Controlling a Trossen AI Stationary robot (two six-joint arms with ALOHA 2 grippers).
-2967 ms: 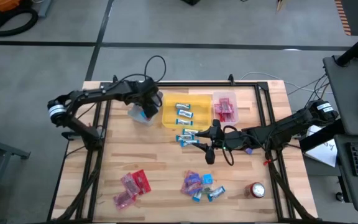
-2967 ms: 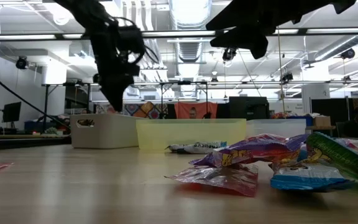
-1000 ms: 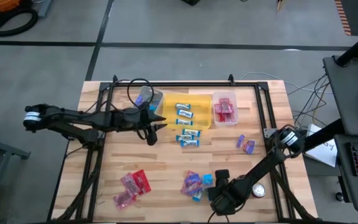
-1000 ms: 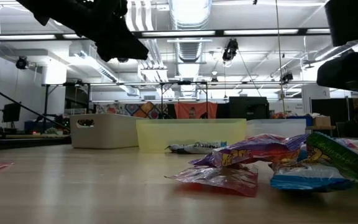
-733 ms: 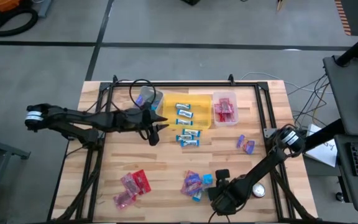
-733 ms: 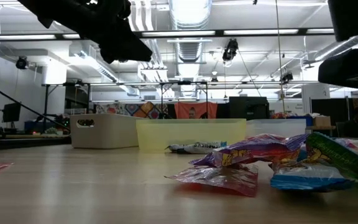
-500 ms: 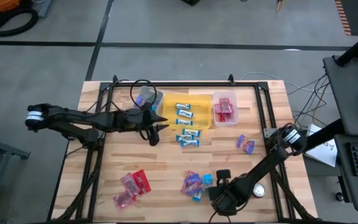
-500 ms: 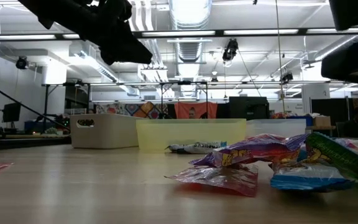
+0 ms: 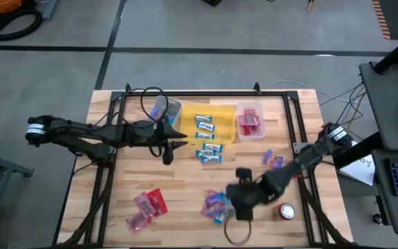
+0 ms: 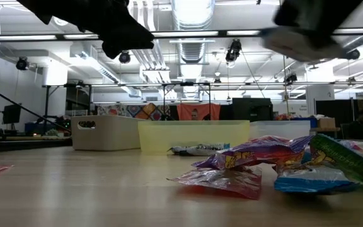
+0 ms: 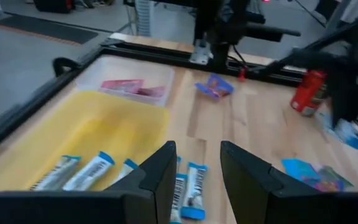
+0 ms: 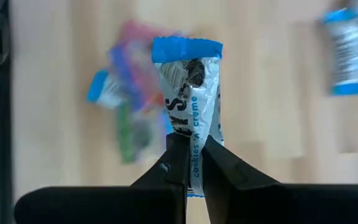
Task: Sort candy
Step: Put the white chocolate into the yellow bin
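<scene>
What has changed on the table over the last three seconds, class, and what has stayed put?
The right gripper left the table's middle, dropped to the mixed pile at the near edge, shut its fingers on a blue-and-white candy and lifted it. The left gripper swung away from the clear bin toward the middle, fingers parted. The bins, red candies and can stayed.

Three blue-and-white candies lie on the wood between the yellow bin and the front candy piles. A red can stands at the table's front right.

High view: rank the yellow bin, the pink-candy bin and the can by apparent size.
1. Yellow bin, largest.
2. Pink-candy bin, clearly smaller.
3. Can, smallest.
All sit on the table, so distance hardly skews this.
</scene>
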